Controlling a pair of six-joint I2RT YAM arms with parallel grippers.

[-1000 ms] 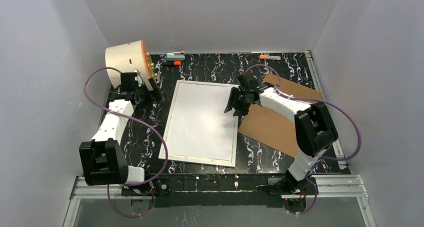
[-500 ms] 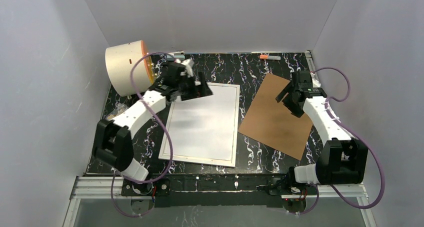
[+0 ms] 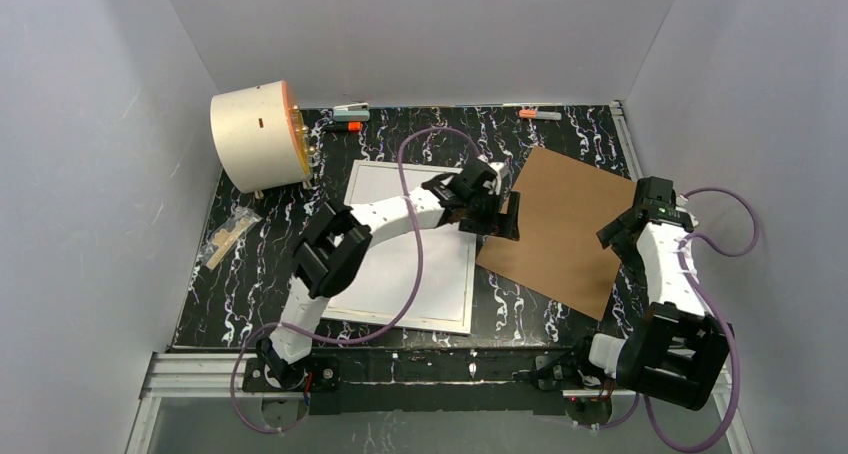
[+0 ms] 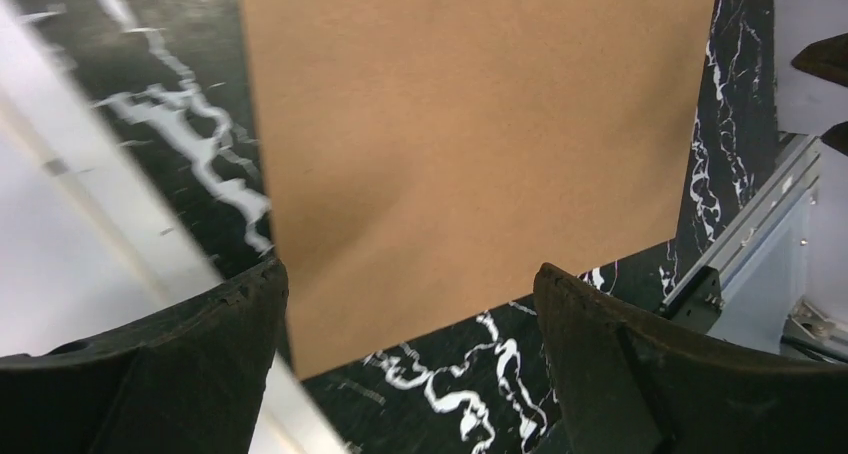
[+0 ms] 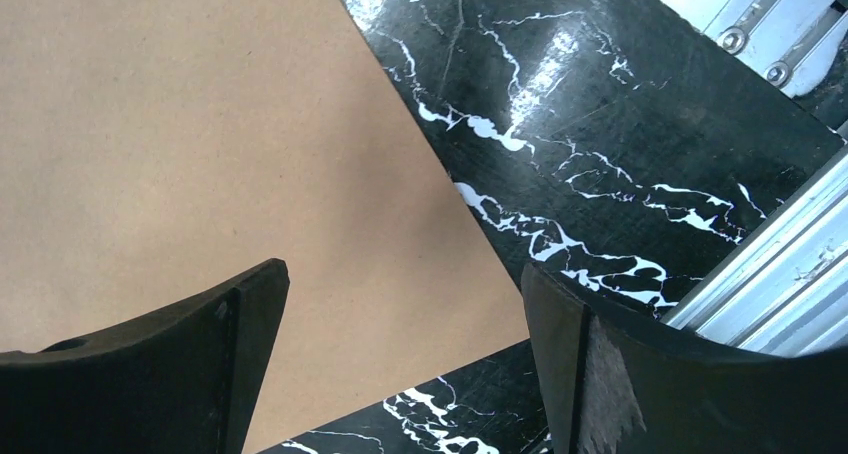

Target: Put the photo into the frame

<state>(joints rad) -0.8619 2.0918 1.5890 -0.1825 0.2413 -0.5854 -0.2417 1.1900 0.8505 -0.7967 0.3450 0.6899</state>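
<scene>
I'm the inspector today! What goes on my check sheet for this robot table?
Surface: black marble table, nothing spilled.
Job's things: white frame lies flat; photo not seen.
Clutter: brown board, cream drum, marker, small packet.
Grippers: left gripper and right gripper open, fingers empty, above the brown board's edges.
Cables: purple cable crosses over the frame.
Surroundings: grey walls, metal rail.

Soft, even light fills the overhead view, with only faint shadows beneath the arms, and the frame [image 3: 445,284] glares to a featureless white. In the left wrist view the frame's edge smears with motion blur and the left gripper [image 4: 408,274] looks dark and unfocused. In the right wrist view glare streaks the marbled table [image 5: 600,144], while the backing board [image 5: 200,124] is crisp.
</scene>
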